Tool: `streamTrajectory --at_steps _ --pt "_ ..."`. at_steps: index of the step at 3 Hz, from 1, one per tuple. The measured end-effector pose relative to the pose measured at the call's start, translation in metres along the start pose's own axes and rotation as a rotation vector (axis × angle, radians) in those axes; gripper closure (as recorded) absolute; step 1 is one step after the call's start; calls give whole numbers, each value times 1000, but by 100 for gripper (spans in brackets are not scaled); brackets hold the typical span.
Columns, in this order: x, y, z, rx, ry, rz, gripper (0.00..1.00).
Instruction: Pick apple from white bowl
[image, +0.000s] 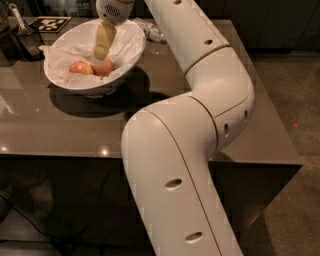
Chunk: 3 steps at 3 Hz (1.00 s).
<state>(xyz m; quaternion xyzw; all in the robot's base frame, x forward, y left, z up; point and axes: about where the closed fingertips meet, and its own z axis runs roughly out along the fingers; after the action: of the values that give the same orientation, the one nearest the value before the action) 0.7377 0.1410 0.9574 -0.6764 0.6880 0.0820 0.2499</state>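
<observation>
Glossy white bowl (120, 80) on the desk (75, 130): inside it, the gripper (102, 57) sits atop one apple (105, 69), a second apple (80, 67) just beside; whether it grips, I cannot tell.

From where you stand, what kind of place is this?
Probably an indoor robot test area: a black-and-white printed marker lies on the dark glossy table, the floor is brownish, and the gripper hangs inside the wide paper-lined white bowl.
</observation>
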Motion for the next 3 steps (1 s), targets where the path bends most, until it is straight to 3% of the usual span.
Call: streamTrajectory --at_steps 1,3 --pt "-7 -5 12 -14 -86 40 0" --pt "-24 -2 60 -96 -156 100 0"
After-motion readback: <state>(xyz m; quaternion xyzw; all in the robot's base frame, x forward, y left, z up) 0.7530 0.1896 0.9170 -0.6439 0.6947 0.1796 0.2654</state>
